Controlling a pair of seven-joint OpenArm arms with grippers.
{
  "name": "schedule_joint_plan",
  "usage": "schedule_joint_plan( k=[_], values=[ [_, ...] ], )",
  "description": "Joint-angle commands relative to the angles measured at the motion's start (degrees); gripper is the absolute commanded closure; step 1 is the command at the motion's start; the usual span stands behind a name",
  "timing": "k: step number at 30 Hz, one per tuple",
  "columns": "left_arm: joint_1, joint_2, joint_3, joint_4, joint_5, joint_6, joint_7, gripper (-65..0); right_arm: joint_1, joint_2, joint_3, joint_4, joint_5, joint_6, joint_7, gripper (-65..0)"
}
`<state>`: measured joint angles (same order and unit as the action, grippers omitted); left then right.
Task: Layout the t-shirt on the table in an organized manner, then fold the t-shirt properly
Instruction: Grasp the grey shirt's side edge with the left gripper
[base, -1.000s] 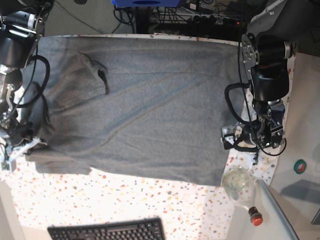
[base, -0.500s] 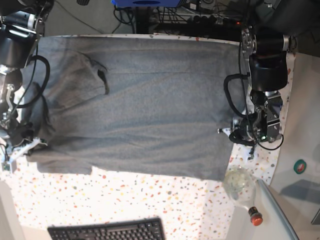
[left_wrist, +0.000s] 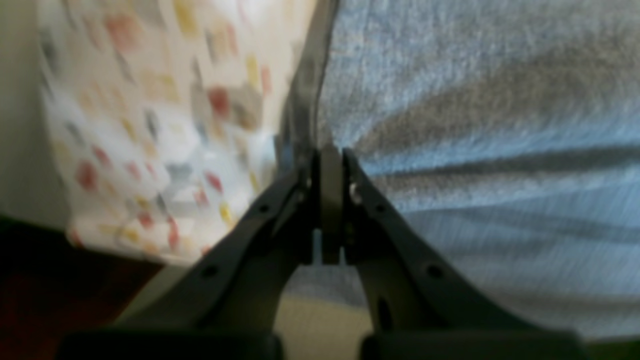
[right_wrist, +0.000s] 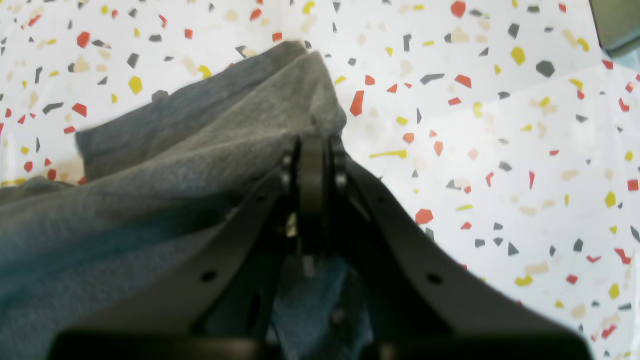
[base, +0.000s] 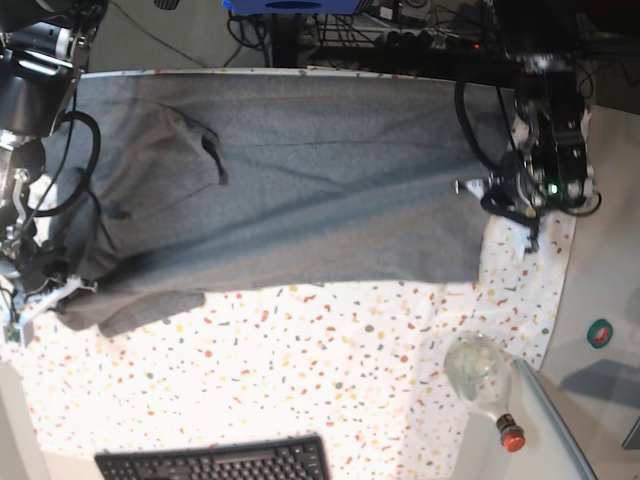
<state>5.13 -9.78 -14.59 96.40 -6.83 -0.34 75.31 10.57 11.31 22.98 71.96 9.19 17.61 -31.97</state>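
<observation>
A: Grey t-shirt (base: 300, 190) lies spread across the far half of the speckled worktop (base: 330, 370), one edge at each arm. Left claw (left_wrist: 331, 165) is pressed together, pinching the shirt's edge; wrist view is blurred, but cloth runs straight into the closed tips.

B: And the other side?

A: Right claw (right_wrist: 314, 145) is pinched shut on a bunched corner of the shirt, two layers visible above the tips. In the base view it sits low at the picture's left edge, by the sleeve.

B: Risks?

A: First, slippage. The left grip looks thin, right at the hem; a strong pull could slide the knit out and drop that side in a heap. Second, uneven pulling. If one arm leads, the cloth skews, and the crease near the collar (base: 213, 158) gets folded in rather than smoothed out.

B: Anything near the cloth?

A: A clear bottle with a red cap (base: 482, 378) lies on the worktop near the left arm, and a keyboard (base: 215, 462) sits at the near edge. A low sweep of the shirt toward them could snag or roll the bottle.

B: Worst case?

A: My judgement: the right claw's bunched corner holds extra layers, so the fold may come out lopsided.
</observation>
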Motion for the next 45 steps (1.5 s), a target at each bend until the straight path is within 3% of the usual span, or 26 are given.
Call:
schedule_joint_plan(
  k=[1,7,11,13,14,18,22,25,28,34,40,45],
  values=[
    [-0.16,-0.28,-0.14,2.28,0.37,0.12,-0.89,0.0,1.43,0.86,0.18,0.96,0.35,0.11,1.42,0.0],
    [4.33,-0.02,-0.14,3.42,0.37,0.12,-0.89,-0.2,1.52,0.78,0.18,0.96,0.35,0.11,1.42,0.0],
    [4.68,-0.11,-0.22,3.42,0.37,0.21,-0.98,-39.2,1.52,0.78,0.18,0.96,0.35,0.11,1.42,0.0],
    [3.97,-0.28,-0.22,3.42,0.37,0.12,-0.98,-52.3,1.52,0.78,0.18,0.96,0.35,0.11,1.42,0.0],
    [3.80,-0.28,-0.31,3.42,0.37,0.03,-1.07,-54.8,1.52,0.78,0.18,0.96,0.35,0.11,1.42,0.0],
    [-1.30,-0.37,-0.22,1.93,0.37,-0.06,-1.07,-55.6,1.52,0.86,0.18,0.96,0.35,0.11,1.42,0.0],
    [-10.18,-0.46,-0.22,-7.48,0.37,-0.14,-1.68,-55.6,1.52,0.86,0.18,1.05,0.35,0.11,1.42,0.0],
    [-14.93,-0.46,0.22,-15.74,0.37,-0.14,-8.28,-55.6,1.52,0.86,0.18,1.05,0.35,0.11,1.42,0.0],
    [-17.65,-0.46,0.30,-23.13,0.37,-0.23,-10.21,-55.6,1.34,1.04,0.18,1.05,0.35,0.11,1.42,0.0],
    [-18.62,-0.46,0.39,-30.60,0.37,-0.23,-17.77,-55.6,1.26,1.13,0.18,1.13,0.35,0.11,1.42,0.0],
    [-19.15,-0.02,0.39,-32.44,0.19,-0.32,-19.18,-55.6,1.17,1.13,0.18,1.13,0.35,0.11,1.42,0.0],
    [-19.24,-0.37,0.48,-34.73,-6.31,-3.92,-21.55,-55.0,1.34,0.86,0.18,0.70,0.35,0.11,1.42,0.0]
  ],
)
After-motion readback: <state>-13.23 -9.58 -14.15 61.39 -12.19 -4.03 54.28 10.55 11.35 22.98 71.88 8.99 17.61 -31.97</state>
